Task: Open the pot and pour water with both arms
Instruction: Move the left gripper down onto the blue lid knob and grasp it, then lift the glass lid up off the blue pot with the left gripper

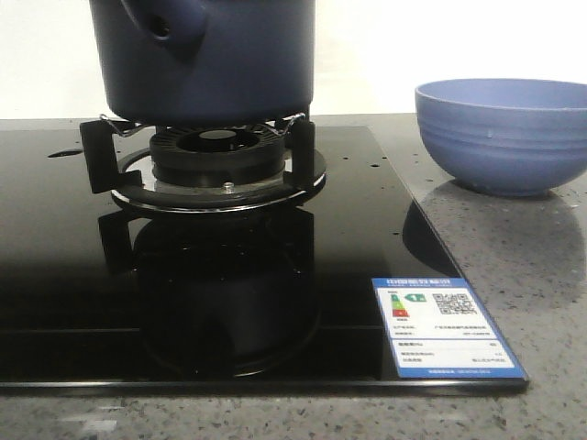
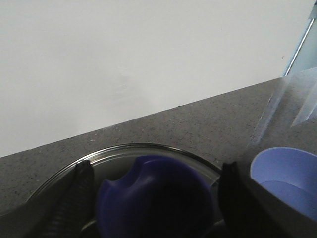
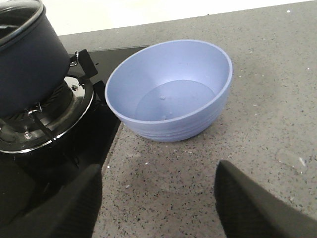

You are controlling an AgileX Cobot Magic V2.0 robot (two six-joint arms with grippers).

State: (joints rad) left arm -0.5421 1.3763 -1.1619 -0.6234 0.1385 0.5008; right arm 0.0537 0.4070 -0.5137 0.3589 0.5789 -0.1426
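Note:
The dark navy pot stands on the gas burner, its stubby handle towards the camera. In the left wrist view its glass lid with a metal rim carries a dark blue knob. My left gripper is open, one finger on each side of the knob, with small gaps showing. My right gripper is open and empty over the speckled counter, near the light blue bowl. The pot also shows in the right wrist view. Neither gripper shows in the front view.
The light blue ribbed bowl sits on the grey counter right of the black glass hob; it also shows in the left wrist view. An energy label is stuck on the hob's front right corner. A white wall stands behind.

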